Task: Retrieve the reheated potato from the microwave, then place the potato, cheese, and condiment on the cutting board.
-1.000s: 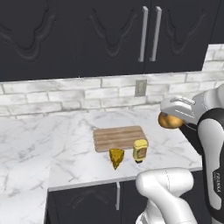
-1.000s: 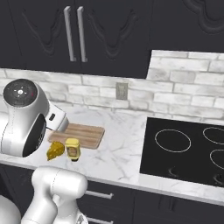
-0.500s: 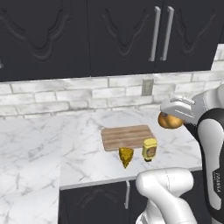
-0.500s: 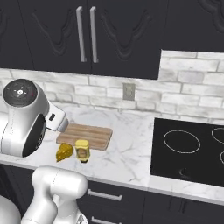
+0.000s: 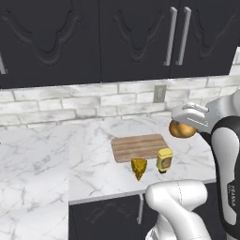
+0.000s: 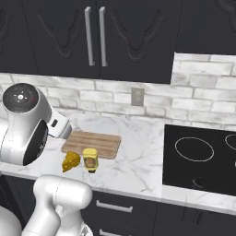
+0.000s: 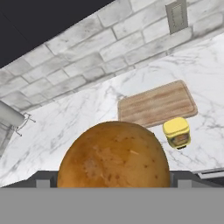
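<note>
At the right edge of the left base view, the tool (image 5: 183, 125) is clenched wide on the potato (image 5: 182, 130), holding it in the air above the marble table (image 5: 61, 154), to the right of the board and apart from it. From the hand view the potato (image 7: 113, 157) sits large at bottom centre. Lower centre of the left base view, the cheese (image 5: 138, 168) wedge and the condiment (image 5: 164, 160) bottle stand side by side on the table, just in front of the cutting board (image 5: 139, 146), cheese to the left. Farther back, at centre, the board lies flat and bare. Behind it runs a white brick wall with an outlet (image 5: 160, 93), under dark cabinets (image 5: 117, 37).
</note>
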{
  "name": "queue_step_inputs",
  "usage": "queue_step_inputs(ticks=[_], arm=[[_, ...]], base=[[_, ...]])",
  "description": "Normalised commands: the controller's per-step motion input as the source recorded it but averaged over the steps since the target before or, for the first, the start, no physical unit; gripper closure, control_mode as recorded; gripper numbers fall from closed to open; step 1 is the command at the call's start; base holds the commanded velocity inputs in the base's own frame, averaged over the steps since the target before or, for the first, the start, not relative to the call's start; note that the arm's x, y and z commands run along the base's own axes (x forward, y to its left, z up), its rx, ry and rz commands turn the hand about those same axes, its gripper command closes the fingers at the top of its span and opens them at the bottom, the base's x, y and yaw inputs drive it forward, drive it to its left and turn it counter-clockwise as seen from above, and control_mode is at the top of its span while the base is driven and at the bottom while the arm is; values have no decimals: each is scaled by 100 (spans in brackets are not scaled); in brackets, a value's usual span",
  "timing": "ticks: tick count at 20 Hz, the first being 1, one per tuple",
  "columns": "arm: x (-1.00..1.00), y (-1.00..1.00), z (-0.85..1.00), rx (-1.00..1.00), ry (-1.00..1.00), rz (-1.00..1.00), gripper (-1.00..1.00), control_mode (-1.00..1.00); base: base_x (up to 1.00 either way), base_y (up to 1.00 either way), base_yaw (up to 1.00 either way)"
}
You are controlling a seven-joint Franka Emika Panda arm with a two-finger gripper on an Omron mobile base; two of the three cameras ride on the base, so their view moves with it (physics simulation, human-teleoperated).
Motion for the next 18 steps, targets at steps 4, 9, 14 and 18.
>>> queue_step_inputs(ticks=[4,9,14,18], arm=[[0,0,0,0,0,0,100,100],[0,0,0,0,0,0,100,100],[0,0,0,0,0,0,100,100],[0,0,0,0,0,0,100,100]], base=[[0,0,0],[0,0,0],[0,0,0],[0,0,0]])
